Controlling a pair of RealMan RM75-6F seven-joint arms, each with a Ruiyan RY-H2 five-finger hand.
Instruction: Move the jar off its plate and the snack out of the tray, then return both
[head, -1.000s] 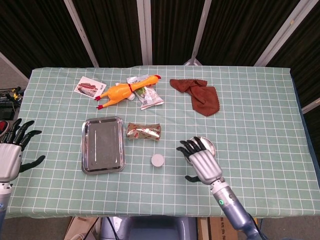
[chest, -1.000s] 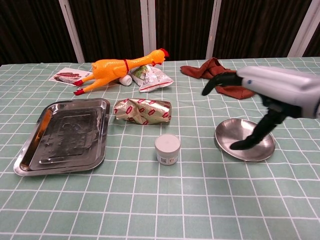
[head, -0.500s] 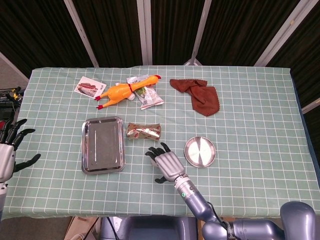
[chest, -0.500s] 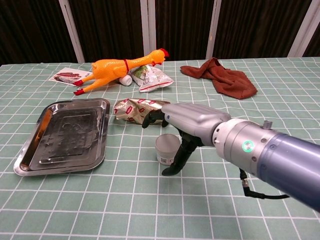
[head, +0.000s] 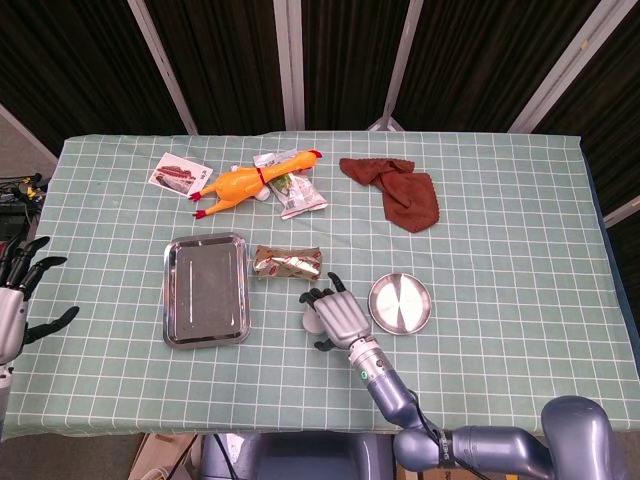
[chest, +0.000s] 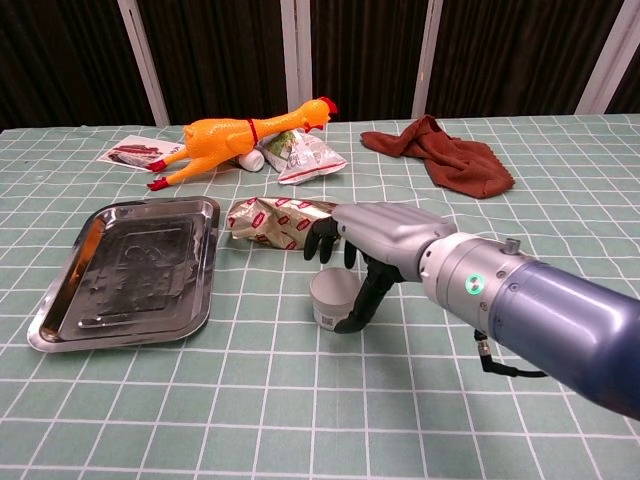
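jar (chest: 334, 297) stood on table between tray (chest: 60, 320) and plate (head: 401, 304) | right hand (chest: 372, 240) cupped over it, grip not yet confirmed | left hand (head: 12, 300) spread, empty | risk: jar tipped by thumb if closed off-centre

The small white jar (chest: 334, 298) stood upright on the table, off its round steel plate (head: 402, 304); the crinkled gold-and-red snack (chest: 285, 221) lay just beside the empty steel tray (chest: 128, 271)
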